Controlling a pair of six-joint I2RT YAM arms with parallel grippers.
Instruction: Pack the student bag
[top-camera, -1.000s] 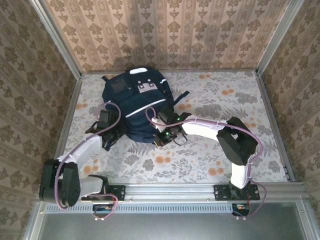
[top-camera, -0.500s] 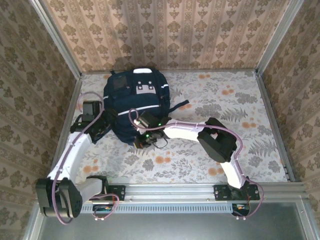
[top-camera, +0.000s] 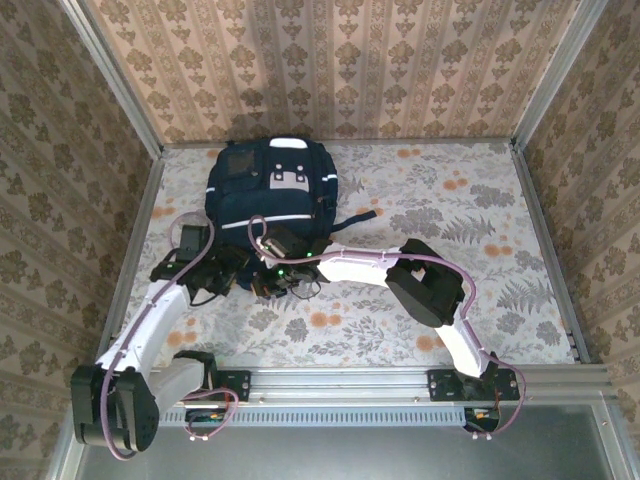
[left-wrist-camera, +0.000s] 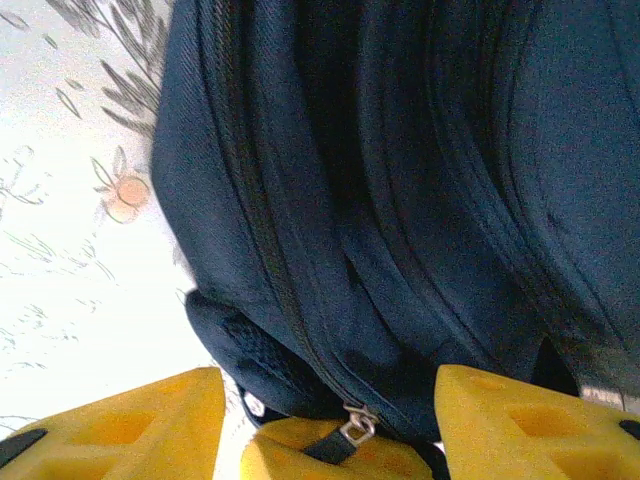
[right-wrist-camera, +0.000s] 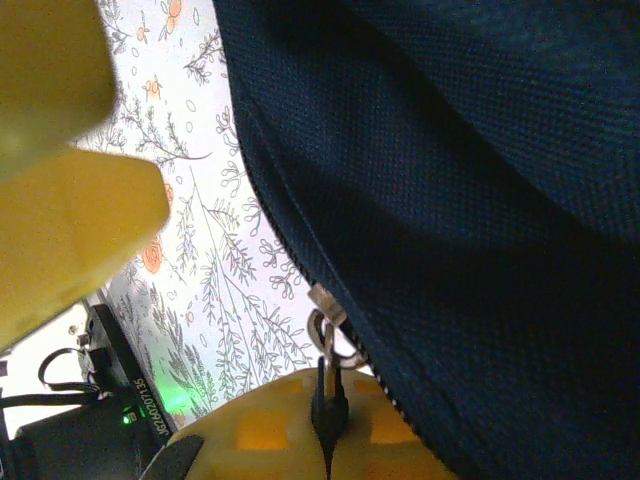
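Two grippers are seen at the near edge of the student bag (top-camera: 270, 195), which lies flat on the flowered table (top-camera: 460, 230), pushed up to the far wall on the table's left half, its white and grey patches turned upward and a thin white trim line running across it. The left gripper (top-camera: 230, 272) is placed at the bag's near left corner, and the right gripper (top-camera: 265, 283) is set just beside it at the same edge. In the left wrist view the left gripper (left-wrist-camera: 325, 385) is held wide apart, and the bag's rounded navy corner (left-wrist-camera: 400, 200) and its zip line are framed between the yellow fingers (left-wrist-camera: 130, 425); no fabric is seen pinched by them. A metal zip pull (left-wrist-camera: 355, 422) hangs at that corner, and its black tab is caught by the right gripper (left-wrist-camera: 290, 448). In the right wrist view the right gripper (right-wrist-camera: 325, 425) is closed narrow on that black tab, the zip pull (right-wrist-camera: 325, 300) and its ring are drawn taut above the fingers, and the bag (right-wrist-camera: 480, 180) lies beyond, to the right of the zip line. Bare table is seen to the bag's left there.
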